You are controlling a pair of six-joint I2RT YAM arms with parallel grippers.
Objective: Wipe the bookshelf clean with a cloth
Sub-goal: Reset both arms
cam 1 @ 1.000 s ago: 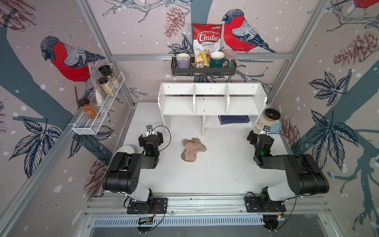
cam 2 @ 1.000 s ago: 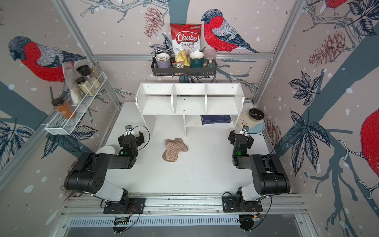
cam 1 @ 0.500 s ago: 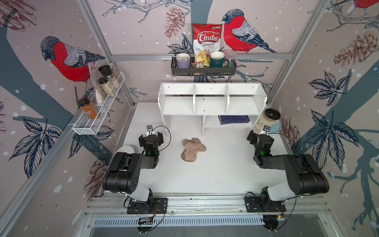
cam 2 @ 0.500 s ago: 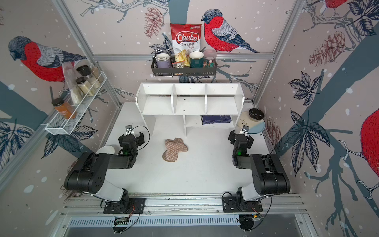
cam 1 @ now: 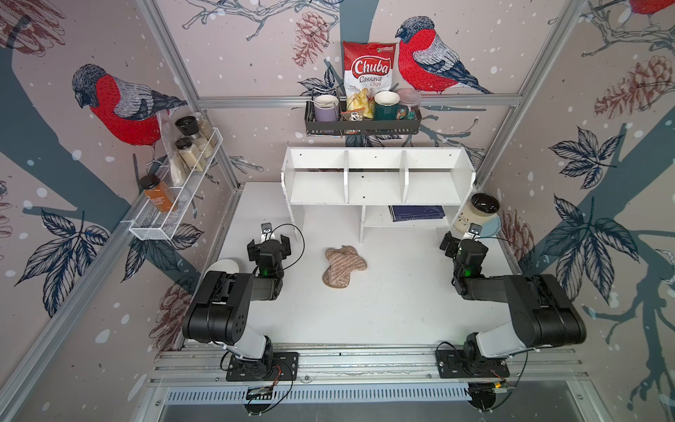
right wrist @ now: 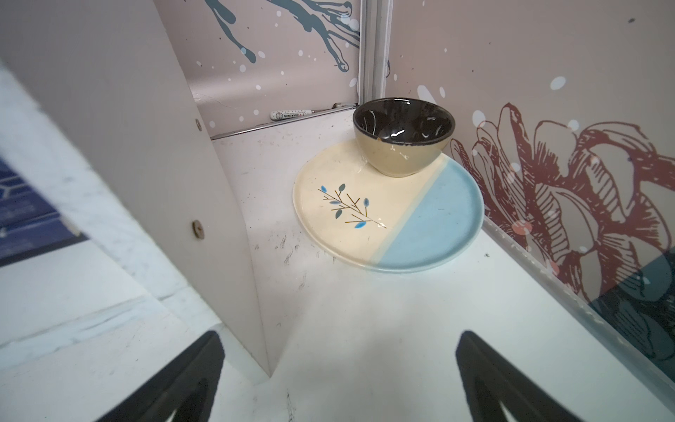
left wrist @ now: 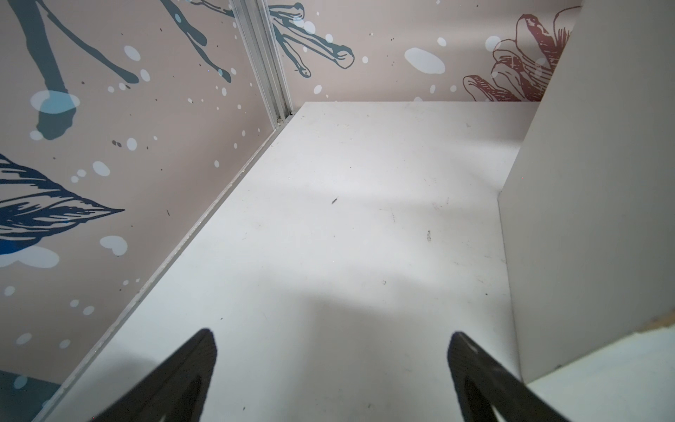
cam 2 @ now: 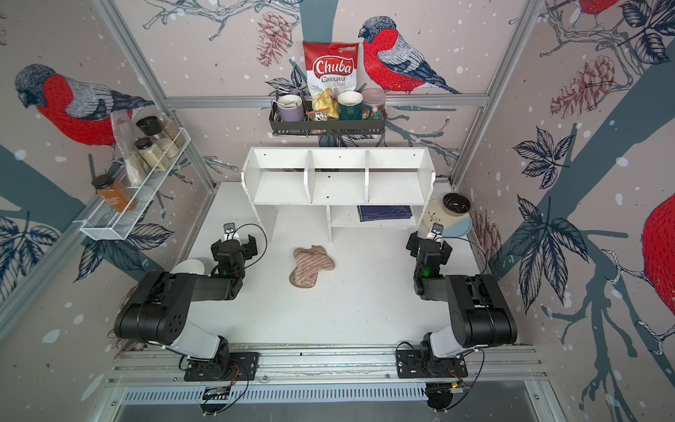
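The white bookshelf (cam 1: 372,190) (cam 2: 338,188) stands at the back of the table, its three upper compartments bare. The tan striped cloth (cam 1: 343,266) (cam 2: 311,266) lies crumpled on the table in front of it, between the two arms. My left gripper (cam 1: 269,242) (cam 2: 233,243) (left wrist: 330,350) is open and empty, low over the table left of the cloth, beside the bookshelf's left panel leg (left wrist: 584,219). My right gripper (cam 1: 462,243) (cam 2: 429,244) (right wrist: 338,350) is open and empty by the bookshelf's right side panel (right wrist: 138,146). Neither touches the cloth.
A dark-glazed bowl (right wrist: 403,135) sits on a cream-and-blue plate (right wrist: 431,226) in the back right corner. A dark blue book (cam 1: 416,213) lies on the lower shelf. A black wall rack (cam 1: 361,126) holds mugs and chips. A white wire basket (cam 1: 175,197) holds jars.
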